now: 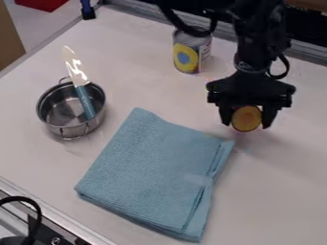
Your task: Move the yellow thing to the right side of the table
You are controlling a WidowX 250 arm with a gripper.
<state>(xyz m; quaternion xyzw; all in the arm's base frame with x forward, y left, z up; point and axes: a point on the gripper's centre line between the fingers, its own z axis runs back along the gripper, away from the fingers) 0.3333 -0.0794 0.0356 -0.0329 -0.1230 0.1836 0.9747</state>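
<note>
Folded light-blue cloth [153,174] lies at six o'clock; the black two-finger gripper [247,122] clamps a round yellow-orange object [246,118] at three.

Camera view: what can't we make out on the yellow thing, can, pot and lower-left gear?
All camera view:
- Yellow thing: far side faces away; slant angle leaves any gap to the table unclear; face markings too small to identify.
- Can: part of the top is behind the black cable.
- Pot: strip of the inside is behind the utensil's blue handle.
- Black gear: cut off by the picture's lower-left edges.
</note>
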